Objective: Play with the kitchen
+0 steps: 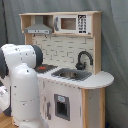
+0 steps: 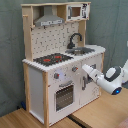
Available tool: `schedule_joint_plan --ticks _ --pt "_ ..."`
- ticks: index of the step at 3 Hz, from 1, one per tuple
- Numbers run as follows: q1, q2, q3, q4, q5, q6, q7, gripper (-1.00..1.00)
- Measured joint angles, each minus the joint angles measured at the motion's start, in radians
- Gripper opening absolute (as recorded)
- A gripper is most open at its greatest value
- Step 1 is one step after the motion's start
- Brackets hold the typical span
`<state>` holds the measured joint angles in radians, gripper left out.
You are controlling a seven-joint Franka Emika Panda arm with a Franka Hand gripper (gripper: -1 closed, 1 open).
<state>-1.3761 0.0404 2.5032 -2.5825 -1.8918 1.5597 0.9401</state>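
Observation:
The kitchen point(image 1: 75, 80) point(image 2: 50, 75) is a tall white and light-wood toy. It has a grey hood point(image 2: 49, 20), a microwave point(image 2: 75, 11), a black faucet point(image 2: 75, 39) over the sink point(image 1: 72, 75), and a black-red stovetop point(image 2: 52, 59). Knobs point(image 2: 56, 76) sit above the windowed oven door point(image 2: 64, 95). In the second exterior view my gripper point(image 2: 86, 67) reaches in from the right and is at the kitchen's front panel, right of the knobs, beside the cabinet door. In the first exterior view my white arm point(image 1: 22, 85) hides the gripper.
The kitchen stands on light wooden boards point(image 2: 100, 112). A grey curtain point(image 2: 10, 50) hangs behind it. My arm's bulky white links fill the first exterior view's left, close against the kitchen's stove side.

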Motion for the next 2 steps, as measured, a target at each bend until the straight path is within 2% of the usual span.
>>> schedule_joint_plan --ticks 2 --pt "-0.027 0.000 -0.024 -0.015 -0.096 0.034 0.190 1.00"
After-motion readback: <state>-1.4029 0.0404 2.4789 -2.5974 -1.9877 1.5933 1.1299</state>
